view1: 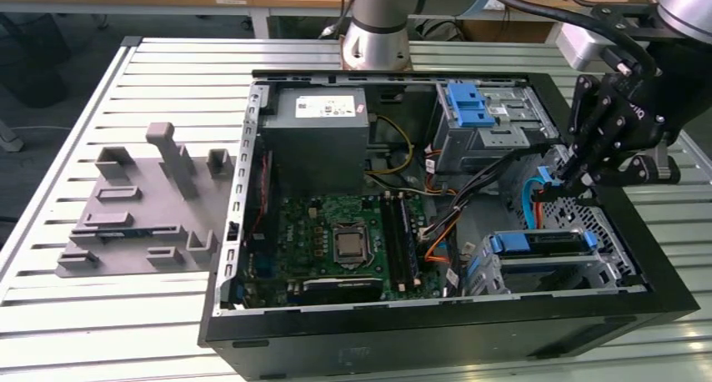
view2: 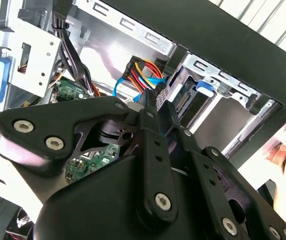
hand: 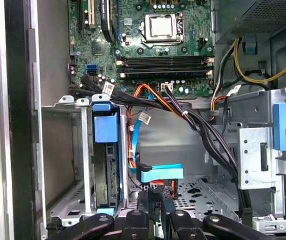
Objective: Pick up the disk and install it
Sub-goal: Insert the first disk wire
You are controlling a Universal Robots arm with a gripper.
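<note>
Down inside the computer case [view1: 623, 257] with the tool [view1: 559, 182], pinched narrow on nothing, tips just beside a blue cable plug [hand: 161, 173]. Over to the disk [hand: 105, 165]: slotted on edge in the drive cage [hand: 83, 150] against the case's side wall, blue carrier end outward (looks seated, hence the empty grip).

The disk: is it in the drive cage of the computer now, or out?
In. The disk, with its blue frame, stands in the metal drive cage inside the computer case; the first wrist view shows it between the cage's walls.
</note>
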